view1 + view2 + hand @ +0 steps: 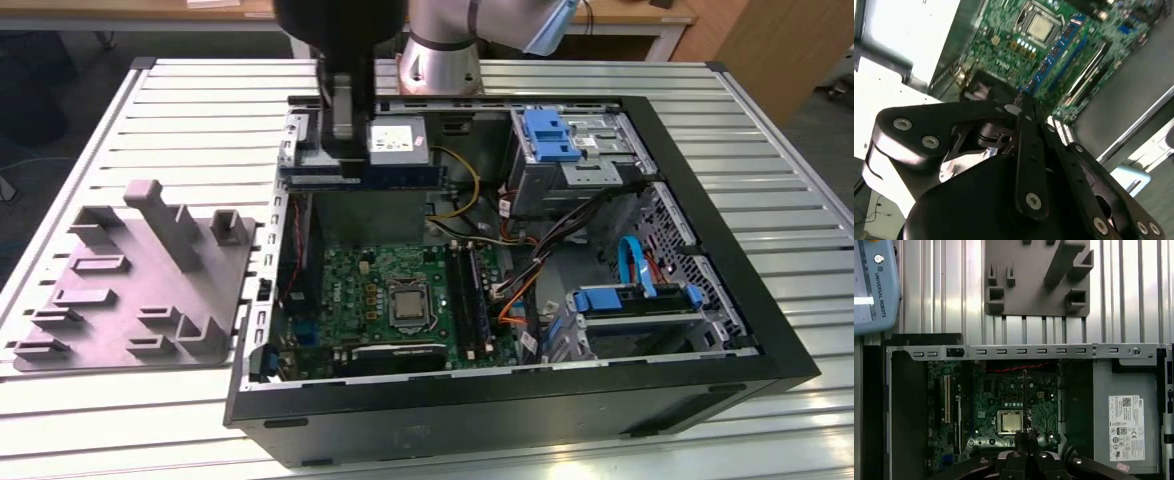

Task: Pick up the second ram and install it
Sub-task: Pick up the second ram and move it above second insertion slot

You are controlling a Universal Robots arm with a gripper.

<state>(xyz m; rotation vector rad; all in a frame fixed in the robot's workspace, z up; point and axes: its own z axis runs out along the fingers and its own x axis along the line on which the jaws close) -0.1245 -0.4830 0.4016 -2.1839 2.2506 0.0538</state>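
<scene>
First wrist view: pinching the second ram (1024, 400) edge-on between the jaws, above the motherboard (989, 390)
In the exterior view, held level under the gripper (350, 160), high over the open computer case (534, 388)

Even overhead light brightens the ribbed desk (200, 130); glare whitens a metal panel (904, 30) in the second wrist view; the claw (1019, 103) gripping the second ram (400, 178) looms dark, blurred.
</scene>
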